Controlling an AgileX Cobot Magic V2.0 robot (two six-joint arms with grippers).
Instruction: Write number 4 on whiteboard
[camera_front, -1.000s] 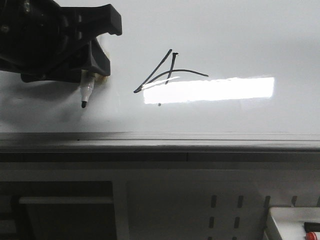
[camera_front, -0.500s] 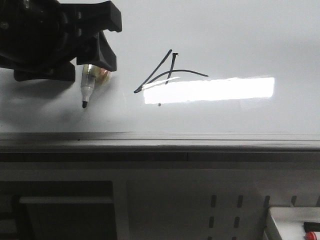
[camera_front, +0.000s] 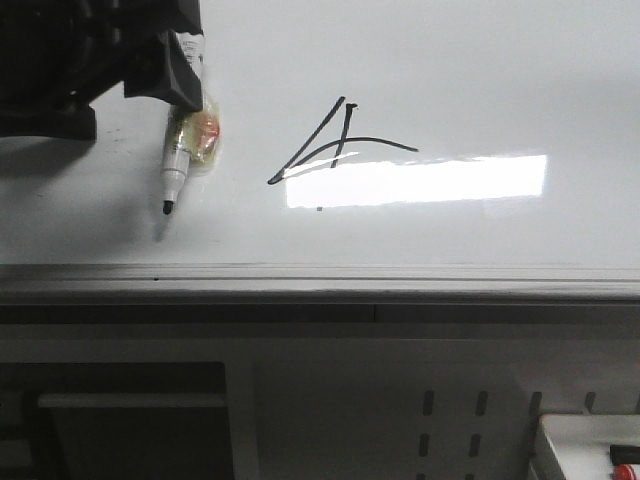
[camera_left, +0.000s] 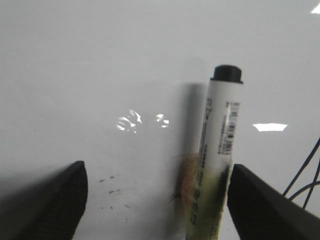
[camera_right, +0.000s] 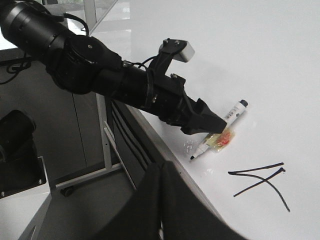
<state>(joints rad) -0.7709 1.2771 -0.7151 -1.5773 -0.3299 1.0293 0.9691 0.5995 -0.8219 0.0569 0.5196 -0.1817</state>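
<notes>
At the near edge runs the grey rail of the whiteboard. Since a second ago the left gripper has drawn back toward the board's far left corner, uncovering more of the marker. Its jaws stand wide apart and hold nothing; the marker lies on the board between them, beside one finger, tip toward the near edge, with a small yellow-and-red scrap against its barrel. The number 4 sits unchanged near the board's middle, just right of the marker. Bare board stretches rightward and farther back. The right gripper is shut on nothing.
</notes>
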